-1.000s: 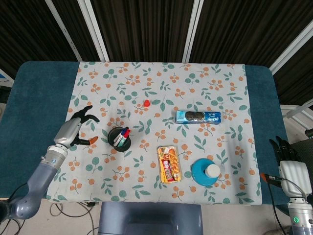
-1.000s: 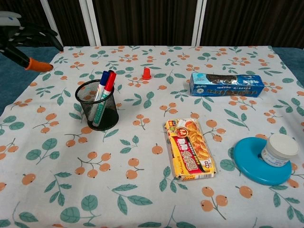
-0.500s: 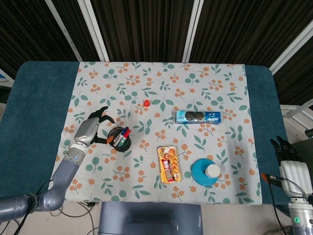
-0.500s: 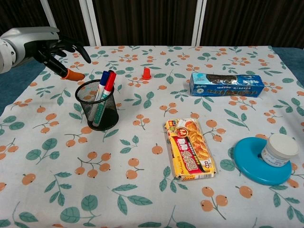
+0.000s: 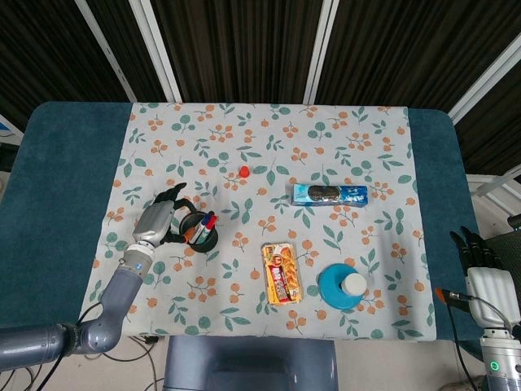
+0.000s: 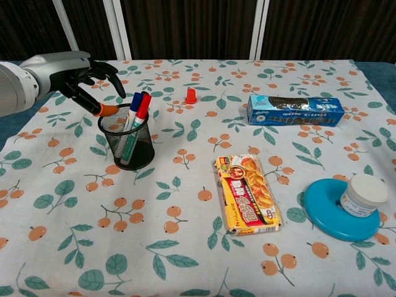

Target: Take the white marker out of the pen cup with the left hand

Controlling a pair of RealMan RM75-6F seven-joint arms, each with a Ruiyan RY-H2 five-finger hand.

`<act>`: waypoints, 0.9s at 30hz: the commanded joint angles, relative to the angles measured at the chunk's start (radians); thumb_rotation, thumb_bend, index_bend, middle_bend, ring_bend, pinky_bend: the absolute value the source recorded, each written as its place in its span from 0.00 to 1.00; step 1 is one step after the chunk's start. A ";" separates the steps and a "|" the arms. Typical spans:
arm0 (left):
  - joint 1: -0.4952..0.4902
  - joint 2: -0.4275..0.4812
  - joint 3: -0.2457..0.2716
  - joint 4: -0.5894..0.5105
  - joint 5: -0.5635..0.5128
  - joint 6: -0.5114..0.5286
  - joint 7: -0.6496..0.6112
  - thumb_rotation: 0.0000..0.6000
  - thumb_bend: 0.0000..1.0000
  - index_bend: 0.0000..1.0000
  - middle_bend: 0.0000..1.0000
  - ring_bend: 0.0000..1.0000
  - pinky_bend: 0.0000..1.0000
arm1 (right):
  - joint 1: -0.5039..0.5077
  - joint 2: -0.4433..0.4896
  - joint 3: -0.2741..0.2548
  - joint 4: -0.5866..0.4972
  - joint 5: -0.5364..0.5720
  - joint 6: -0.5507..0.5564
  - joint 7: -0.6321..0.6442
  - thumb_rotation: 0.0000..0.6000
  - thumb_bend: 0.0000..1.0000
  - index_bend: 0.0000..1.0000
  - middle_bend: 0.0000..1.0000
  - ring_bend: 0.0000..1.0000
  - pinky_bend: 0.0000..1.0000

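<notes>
The left hand [image 6: 80, 75] has come in from the table's left side and now hangs right at the rim of the pen cup [image 6: 129, 140], nearer than half a second ago. Its fingers are spread and hold nothing; an orange fingertip [image 6: 109, 111] sits just over the cup's left edge. The white marker [image 6: 129, 127] stands tilted inside the cup, its blue cap up, just right of that fingertip, with a red-capped marker [image 6: 142, 107] touching it on the far side. Nothing else has shifted.

Left of and behind the hand, the flowered cloth [image 5: 342, 130] is open, ending in a blue table border [image 5: 65, 163]. To the hand's right lie a small red cap [image 6: 191, 95], a blue biscuit box [image 6: 296, 111], a snack packet [image 6: 246, 194] and a white jar [image 6: 362, 194] on a blue disc [image 6: 328, 216]. Print on the box and packet is too small to read.

The right hand [image 5: 482, 273] rests off the table's right edge, fingers straight and together.
</notes>
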 commanded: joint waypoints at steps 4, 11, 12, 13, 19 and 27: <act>0.001 -0.022 0.001 0.020 0.002 -0.003 -0.006 1.00 0.34 0.42 0.01 0.00 0.00 | 0.000 0.000 0.000 0.000 0.001 -0.001 0.000 1.00 0.11 0.10 0.01 0.06 0.17; -0.001 -0.047 0.002 0.037 0.011 -0.006 -0.008 1.00 0.33 0.43 0.02 0.00 0.00 | 0.001 0.001 0.001 -0.003 0.002 -0.002 0.002 1.00 0.11 0.10 0.01 0.06 0.17; -0.001 -0.050 0.002 0.038 0.012 -0.005 -0.007 1.00 0.33 0.44 0.02 0.00 0.00 | 0.000 0.002 0.001 -0.003 0.003 -0.002 0.002 1.00 0.11 0.10 0.01 0.06 0.17; -0.002 -0.054 0.002 0.040 0.014 -0.005 -0.005 1.00 0.33 0.44 0.02 0.00 0.00 | 0.000 0.002 0.001 -0.003 0.003 -0.002 0.002 1.00 0.11 0.10 0.01 0.06 0.17; -0.001 -0.081 0.006 0.056 0.033 0.021 0.011 1.00 0.34 0.44 0.03 0.00 0.00 | 0.000 0.002 0.001 -0.003 0.004 -0.003 0.002 1.00 0.11 0.10 0.01 0.06 0.17; 0.000 -0.113 0.004 0.086 0.034 0.030 0.024 1.00 0.34 0.45 0.03 0.00 0.00 | 0.000 0.003 0.001 -0.003 0.005 -0.004 0.004 1.00 0.11 0.10 0.01 0.06 0.17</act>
